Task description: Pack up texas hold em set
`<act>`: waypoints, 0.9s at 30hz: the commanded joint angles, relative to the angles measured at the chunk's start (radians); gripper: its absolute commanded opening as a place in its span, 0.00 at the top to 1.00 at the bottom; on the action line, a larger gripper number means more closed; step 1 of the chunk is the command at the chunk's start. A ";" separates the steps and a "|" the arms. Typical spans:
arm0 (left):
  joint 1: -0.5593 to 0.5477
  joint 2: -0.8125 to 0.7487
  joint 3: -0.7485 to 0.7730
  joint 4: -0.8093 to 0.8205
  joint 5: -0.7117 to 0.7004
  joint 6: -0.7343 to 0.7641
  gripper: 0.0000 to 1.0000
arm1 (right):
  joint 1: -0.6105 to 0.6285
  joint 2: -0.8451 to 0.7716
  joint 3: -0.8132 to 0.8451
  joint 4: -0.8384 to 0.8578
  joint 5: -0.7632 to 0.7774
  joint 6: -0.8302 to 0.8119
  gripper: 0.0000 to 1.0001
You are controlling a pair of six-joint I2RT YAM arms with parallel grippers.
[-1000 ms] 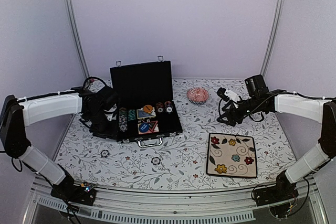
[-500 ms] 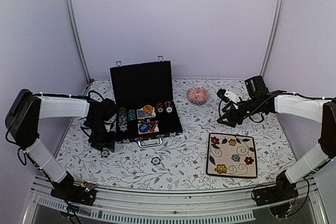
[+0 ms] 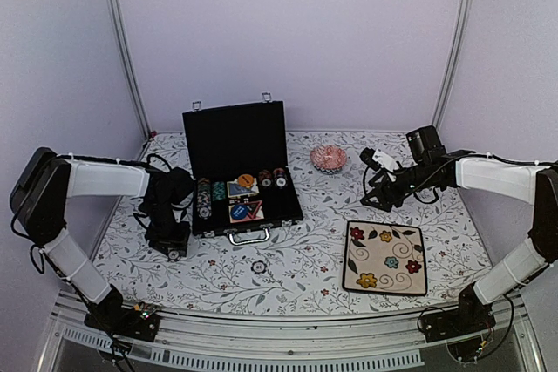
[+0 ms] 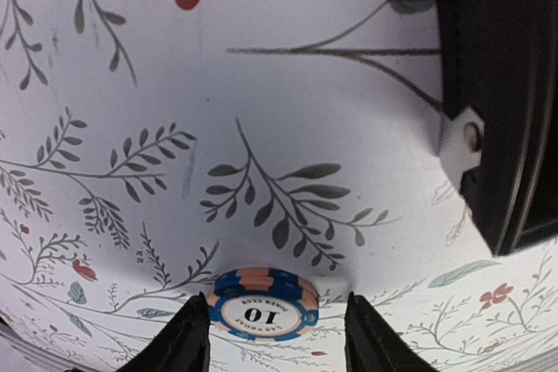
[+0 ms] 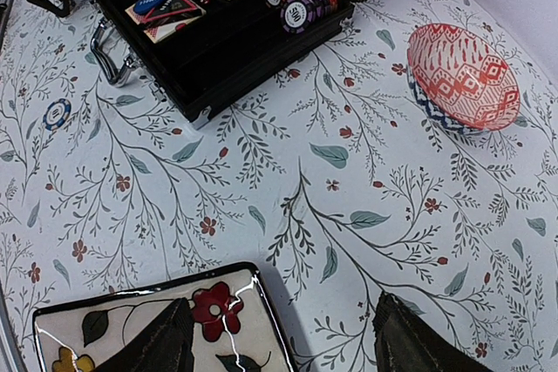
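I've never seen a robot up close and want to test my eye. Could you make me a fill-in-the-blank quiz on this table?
The poker chip lying between the fingers of the left gripper bears the number ___.
The lid of the black case is ___, not shut.
The cream plate is painted with ___.
Missing words: 10; open; flowers.

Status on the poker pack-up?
Left gripper open, straddling a chip beside the case. Right gripper open, empty. Case open; second chip loose in front of it. Nothing blocking.
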 commanded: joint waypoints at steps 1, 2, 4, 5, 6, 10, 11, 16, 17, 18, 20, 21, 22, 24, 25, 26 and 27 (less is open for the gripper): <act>0.013 0.019 -0.018 -0.004 0.010 -0.001 0.48 | -0.004 0.009 -0.007 0.010 -0.023 -0.009 0.29; 0.012 0.022 -0.020 -0.001 0.015 0.001 0.49 | -0.003 0.012 -0.006 0.009 -0.023 -0.009 0.29; 0.011 0.024 -0.022 0.006 0.029 0.006 0.51 | -0.005 0.015 -0.005 0.006 -0.025 -0.009 0.29; 0.008 0.024 -0.022 0.009 0.036 0.009 0.52 | -0.004 0.017 -0.005 0.005 -0.025 -0.011 0.29; 0.003 0.022 -0.020 0.010 0.043 0.009 0.54 | -0.005 0.018 -0.005 0.005 -0.025 -0.011 0.29; -0.062 0.027 0.002 0.007 0.069 0.009 0.59 | -0.004 0.022 -0.002 0.004 -0.028 -0.011 0.29; -0.086 0.034 0.011 0.006 0.079 0.010 0.60 | -0.004 0.024 -0.001 0.002 -0.028 -0.011 0.29; -0.228 0.102 0.080 0.003 0.111 0.004 0.62 | -0.005 0.036 0.003 -0.003 -0.031 -0.014 0.29; -0.259 0.120 0.098 0.004 0.118 0.005 0.63 | -0.004 0.037 0.003 -0.004 -0.031 -0.014 0.29; -0.288 0.136 0.121 0.003 0.122 0.006 0.63 | -0.004 0.038 0.003 -0.004 -0.033 -0.014 0.29; -0.346 0.170 0.167 0.002 0.136 0.015 0.63 | -0.004 0.041 0.004 -0.005 -0.033 -0.014 0.29; -0.377 0.185 0.189 0.002 0.142 0.028 0.64 | -0.004 0.042 0.003 -0.007 -0.034 -0.014 0.29; -0.404 0.202 0.210 -0.004 0.143 0.038 0.64 | -0.004 0.041 0.005 -0.007 -0.034 -0.014 0.29; -0.442 0.240 0.250 -0.025 0.148 0.056 0.64 | -0.004 0.043 0.004 -0.008 -0.037 -0.014 0.29; -0.455 0.253 0.262 -0.032 0.153 0.066 0.64 | -0.003 0.043 0.005 -0.008 -0.037 -0.014 0.29; -0.468 0.262 0.273 -0.037 0.153 0.076 0.64 | -0.004 0.043 0.006 -0.011 -0.037 -0.014 0.29; -0.476 0.268 0.284 -0.043 0.154 0.083 0.64 | -0.003 0.044 0.006 -0.011 -0.038 -0.015 0.29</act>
